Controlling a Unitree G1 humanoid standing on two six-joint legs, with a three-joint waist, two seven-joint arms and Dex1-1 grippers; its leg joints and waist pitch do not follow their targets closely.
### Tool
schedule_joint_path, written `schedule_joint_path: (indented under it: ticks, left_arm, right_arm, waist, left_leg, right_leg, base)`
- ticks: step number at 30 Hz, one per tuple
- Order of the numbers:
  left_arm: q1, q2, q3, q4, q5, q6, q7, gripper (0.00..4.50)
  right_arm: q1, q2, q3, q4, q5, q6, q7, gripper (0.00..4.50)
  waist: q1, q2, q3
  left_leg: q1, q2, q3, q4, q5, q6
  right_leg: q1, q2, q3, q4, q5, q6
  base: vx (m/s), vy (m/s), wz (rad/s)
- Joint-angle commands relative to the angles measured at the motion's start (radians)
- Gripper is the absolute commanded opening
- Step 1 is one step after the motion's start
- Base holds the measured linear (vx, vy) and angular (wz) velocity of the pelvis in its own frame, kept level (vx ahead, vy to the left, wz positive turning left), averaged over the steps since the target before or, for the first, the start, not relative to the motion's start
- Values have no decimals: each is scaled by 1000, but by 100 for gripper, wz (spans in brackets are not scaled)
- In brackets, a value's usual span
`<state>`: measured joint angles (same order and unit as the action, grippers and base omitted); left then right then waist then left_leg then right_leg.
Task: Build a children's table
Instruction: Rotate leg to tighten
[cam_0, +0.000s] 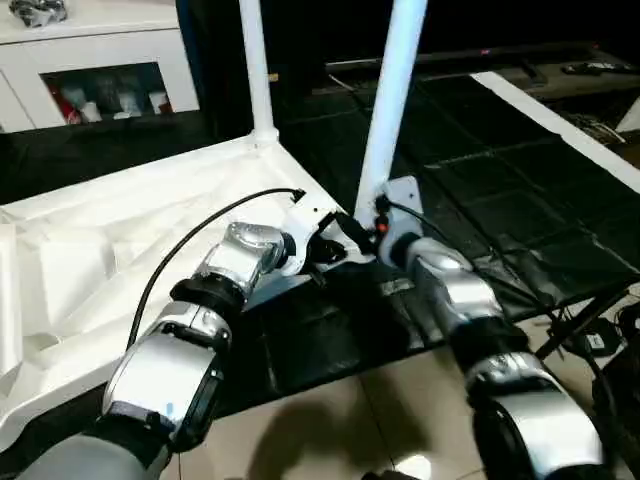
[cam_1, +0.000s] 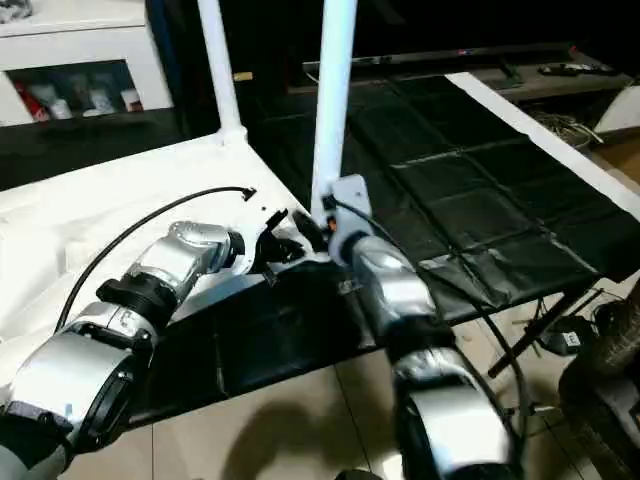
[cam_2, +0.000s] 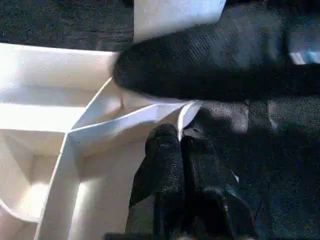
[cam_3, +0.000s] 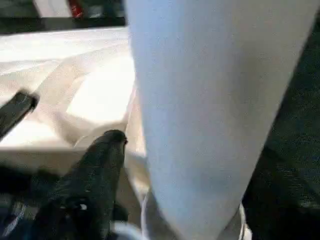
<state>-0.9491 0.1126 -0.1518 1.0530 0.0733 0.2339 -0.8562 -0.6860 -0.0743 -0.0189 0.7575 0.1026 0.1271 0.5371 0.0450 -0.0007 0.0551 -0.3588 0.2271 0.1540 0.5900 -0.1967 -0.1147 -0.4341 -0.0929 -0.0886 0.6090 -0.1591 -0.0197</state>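
Two silver forearms reach forward to the near corner of the white plastic rectangular tabletop (cam_0: 120, 240), which lies upside down, ribbed underside up, on a black-covered work surface (cam_0: 480, 190). The left gripper (cam_2: 181, 145), its two black fingers pressed together, grips the tabletop's thin white rim near the corner. The right gripper (cam_0: 372, 228) sits at the foot of the nearer long white tapered tube leg (cam_0: 392, 100); in the right wrist view one black finger (cam_3: 100, 165) lies just beside the tube, apparently not touching it, and the jaws are apart, though whether they are opening or closing on the leg cannot be told. This leg stands nearly upright, leaning slightly, in the round corner socket at the near corner. The tabletop's underside shows raised ribs dividing it into shallow compartments. Farther along the same edge, a second white tube leg (cam_0: 254, 65) stands upright in its corner socket. Beyond, a white glass-door cabinet (cam_0: 100, 70) stands at the back.
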Motion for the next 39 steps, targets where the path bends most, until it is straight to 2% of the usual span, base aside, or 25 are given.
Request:
schedule_joint_path:
  ticks: [1,5,6,8,10,11,16,20,22,25,30,31,33,35,36,37,39]
  left_arm:
    - [0,5,-11,-48,-10,-31,-51,0]
    - [31,41,-45,-83,-5,-46,-171,0]
    - [44,58,-61,-98,-2,-47,-226,0]
    - [53,71,-74,-108,2,-59,-261,0]
    - [72,97,-101,-130,7,-75,-331,0]
    - [80,109,-113,-140,9,-81,-362,0]
    - [107,155,-151,-185,16,-105,-474,0]
    - [132,191,-196,-241,18,-140,-585,0]
    - [144,200,-218,-269,17,-146,-624,0]
    - [157,208,-239,-296,21,-154,-651,0]
    - [175,212,-265,-353,23,-129,-683,0]
    - [176,212,-266,-357,22,-127,-683,0]
    - [180,213,-269,-369,21,-122,-682,0]
    - [184,214,-271,-380,20,-117,-684,0]
    - [186,216,-273,-387,19,-115,-686,0]
    - [189,219,-275,-395,19,-113,-689,0]
    - [193,223,-277,-404,19,-111,-692,0]
  right_arm:
    - [43,-28,48,-84,33,46,109,369]
    - [128,-126,78,-232,69,90,273,400]
    - [162,-166,84,-291,89,108,350,413]
    - [178,-192,86,-321,100,113,392,433]
    - [205,-248,91,-371,123,131,470,438]
    - [214,-274,94,-387,129,135,501,445]
    - [236,-372,124,-430,126,132,617,445]
    - [228,-421,167,-446,113,124,718,445]
    - [221,-425,182,-445,121,120,755,445]
    - [210,-423,202,-440,132,125,791,445]
    - [149,-382,241,-346,108,113,809,394]
    - [144,-379,246,-337,104,108,812,388]
    - [129,-368,255,-315,97,102,821,370]
    - [116,-360,260,-296,98,101,836,349]
    - [111,-357,264,-289,97,99,842,343]
    - [106,-355,268,-282,95,91,849,336]
    - [100,-351,272,-273,93,83,853,326]
  waist:
    - [10,-3,-85]
    - [20,-6,-81]
    - [23,-5,-81]
    - [25,-6,-79]
    - [26,-6,-78]
    - [29,-3,-77]
    - [46,-4,-73]
    - [48,-8,-71]
    - [50,-7,-72]
    - [52,-7,-72]
    - [56,-6,-73]
    - [59,-4,-72]
    - [62,-4,-74]
    - [61,-5,-74]
    - [61,-11,-75]
    - [61,-9,-75]
    - [61,-12,-75]
  left_leg:
    - [-3,-16,22,-49,-29,151]
    - [-4,-14,23,-50,-54,153]
    - [-4,-13,23,-51,-65,148]
    - [-4,-12,24,-52,-81,140]
    - [-3,-11,24,-53,-111,119]
    - [-2,-10,22,-55,-120,114]
    - [4,-8,26,-57,-147,88]
    - [4,-4,24,-62,-155,78]
    - [6,-3,24,-61,-155,76]
    - [2,-3,24,-61,-142,78]
    - [4,-2,23,-63,-148,60]
    - [9,-1,25,-62,-152,57]
    - [10,0,25,-62,-138,57]
    - [6,-1,25,-61,-131,61]
    - [3,-1,24,-61,-125,64]
    - [2,-1,23,-61,-119,65]
    - [2,-1,25,-60,-116,68]
  right_leg:
    - [98,-33,40,-45,55,-311]
    - [99,-34,40,-51,7,-296]
    - [99,-35,41,-53,-14,-291]
    - [97,-33,41,-56,-40,-283]
    - [94,-34,40,-60,-93,-271]
    - [95,-34,39,-62,-109,-265]
    - [86,-33,41,-68,-173,-243]
    - [88,-35,40,-73,-223,-226]
    - [86,-36,41,-69,-209,-233]
    - [88,-37,41,-66,-197,-236]
    - [84,-40,40,-67,-230,-231]
    - [80,-39,41,-69,-235,-230]
    - [81,-37,43,-64,-199,-238]
    - [84,-36,42,-60,-169,-248]
    - [86,-36,41,-58,-162,-245]
    - [87,-38,41,-57,-162,-244]
    - [86,-38,41,-58,-167,-242]
  base:
    - [0,0,0]
    - [0,0,0]
    - [0,0,0]
    - [0,0,0]
    - [0,0,0]
    - [0,0,0]
    - [0,0,0]
    - [0,0,0]
    - [0,0,0]
    - [0,0,0]
    - [0,0,0]
    - [0,0,0]
    - [0,0,0]
    - [0,0,0]
    - [0,0,0]
    - [0,0,0]
    - [0,0,0]
